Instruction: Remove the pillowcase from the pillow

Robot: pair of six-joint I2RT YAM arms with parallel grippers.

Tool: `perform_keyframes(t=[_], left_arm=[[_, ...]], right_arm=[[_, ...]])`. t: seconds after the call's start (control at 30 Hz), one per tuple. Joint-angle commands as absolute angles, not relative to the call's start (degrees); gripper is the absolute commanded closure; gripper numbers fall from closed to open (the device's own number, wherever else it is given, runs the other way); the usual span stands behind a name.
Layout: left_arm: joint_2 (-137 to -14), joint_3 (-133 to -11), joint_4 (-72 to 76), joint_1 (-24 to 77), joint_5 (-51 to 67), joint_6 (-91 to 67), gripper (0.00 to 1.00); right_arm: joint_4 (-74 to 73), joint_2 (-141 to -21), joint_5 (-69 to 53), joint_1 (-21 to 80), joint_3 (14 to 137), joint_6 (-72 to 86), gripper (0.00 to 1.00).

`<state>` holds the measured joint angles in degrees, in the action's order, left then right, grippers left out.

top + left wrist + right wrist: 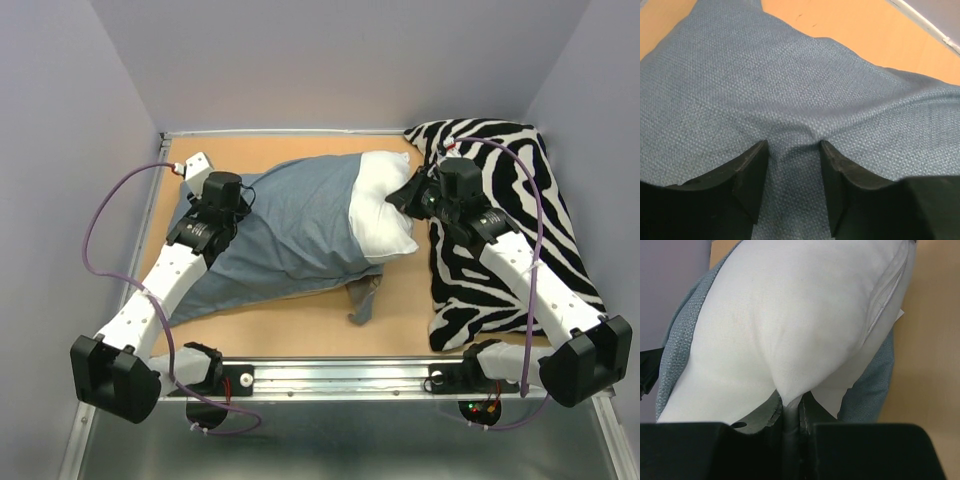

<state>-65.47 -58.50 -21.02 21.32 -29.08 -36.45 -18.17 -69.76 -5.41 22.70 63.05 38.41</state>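
The blue-grey pillowcase (290, 225) lies across the middle of the table and covers most of the white pillow (380, 205), whose right end sticks out bare. My left gripper (240, 200) is at the case's left end. In the left wrist view its jaws (792, 150) stand open, tips pressed on the pillowcase (790, 85), with a slight pucker of cloth between them. My right gripper (405, 198) is at the pillow's bare end. In the right wrist view it (791, 407) is shut on a pinch of the white pillow (790, 315), with the pillowcase edge (872, 385) behind.
A black-and-white zebra-striped cushion (520, 220) lies along the right side under my right arm. The wooden table (400, 310) has a metal rail at the near edge and walls on the other sides. A loose flap of the case (365, 300) trails toward the front.
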Motion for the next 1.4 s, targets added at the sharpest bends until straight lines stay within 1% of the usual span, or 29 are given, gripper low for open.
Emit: perform_keyframes(t=[0.0, 0.03, 0.07, 0.1, 0.13, 0.33, 0.47, 0.5, 0.7, 0.73, 0.77, 0.9, 0.93, 0.97, 1.0, 1.03, 1.07, 1.1, 1.17, 1.3, 1.33, 1.37], left_arm=[[-66.0, -58.4, -16.7, 19.4, -26.3, -34.6, 0.53], [-66.1, -58.7, -16.8, 18.8, -26.3, -34.6, 0.75], [-66.1, -58.9, -17.0, 18.5, -26.3, -34.7, 0.86], [-66.0, -59.1, -17.0, 18.1, -26.5, -34.7, 0.95], [-65.8, -59.6, -17.0, 17.6, -27.2, -34.8, 1.00], [-67.3, -64.0, -16.3, 12.4, -29.7, -33.6, 1.00], [-70.0, -66.8, -15.7, 8.0, -31.3, -33.0, 1.00], [-71.3, -67.3, -15.4, 5.7, -31.4, -32.9, 1.00], [-76.4, -68.7, -12.4, 0.5, -32.1, -32.7, 1.00], [-77.1, -68.6, -11.4, -2.8, -31.2, -33.0, 1.00], [-77.7, -68.7, -10.8, -3.7, -29.1, -33.1, 1.00], [-80.2, -68.7, -5.2, -3.7, -11.7, -31.5, 1.00], [-80.4, -69.1, -4.8, -3.4, -5.3, -31.2, 1.00], [-80.4, -69.0, -4.9, -2.7, -2.8, -31.6, 0.93], [-79.3, -68.6, -4.8, -2.2, -0.3, -32.1, 0.82], [-78.1, -66.7, -4.8, -1.8, 2.3, -33.5, 0.62], [-74.8, -65.2, -3.4, -0.3, 3.5, -33.8, 0.55], [-73.0, -63.9, -3.3, 1.0, 3.8, -34.1, 0.49], [-69.5, -60.1, -2.9, 3.4, 4.1, -34.3, 0.43], [-60.7, -55.3, -3.4, 9.1, 4.7, -35.1, 0.39], [-59.6, -53.8, -3.4, 10.8, 5.1, -35.3, 0.26], [-58.8, -53.3, -3.5, 11.5, 5.3, -35.5, 0.25]], right_arm=[[-16.4, -67.0, -6.1, 23.0, 68.1, 37.2, 0.99], [-16.4, -67.0, -6.1, 23.0, 68.6, 37.2, 0.99], [-16.7, -66.9, -5.9, 23.0, 68.8, 37.2, 1.00], [-16.9, -66.7, -6.0, 23.0, 69.1, 37.1, 1.00], [-17.0, -66.6, -5.8, 23.0, 69.4, 36.9, 0.99], [-20.2, -66.5, -2.8, 23.0, 76.1, 36.2, 0.99], [-24.7, -67.7, 1.0, 23.0, 83.7, 35.3, 0.99], [-25.6, -67.8, 1.8, 23.0, 87.4, 35.1, 0.99], [-32.3, -70.8, 5.1, 23.0, 100.3, 33.8, 0.99], [-33.6, -71.6, 5.4, 23.0, 103.7, 33.6, 0.99], [-33.9, -71.6, 5.4, 23.0, 104.8, 33.5, 1.00], [-34.6, -74.0, 0.8, 23.0, 106.6, 33.0, 0.99], [-34.5, -74.2, 0.6, 23.0, 106.1, 33.0, 0.99], [-34.5, -74.4, 0.4, 23.0, 105.2, 32.7, 0.99], [-34.5, -75.4, -1.2, 23.0, 105.0, 32.7, 0.99], [-34.5, -75.8, -1.8, 23.0, 105.0, 32.7, 0.99], [-34.3, -76.3, -2.8, 23.0, 105.0, 32.7, 1.00], [-34.2, -76.7, -3.2, 23.0, 105.4, 32.7, 0.99], [-34.3, -78.3, -3.6, 23.0, 106.4, 32.5, 0.99], [-34.6, -81.2, -4.7, 23.0, 110.3, 32.0, 1.00], [-34.7, -81.6, -5.0, 23.0, 111.5, 31.9, 0.99], [-34.9, -82.3, -5.0, 23.0, 112.0, 31.9, 1.00]])
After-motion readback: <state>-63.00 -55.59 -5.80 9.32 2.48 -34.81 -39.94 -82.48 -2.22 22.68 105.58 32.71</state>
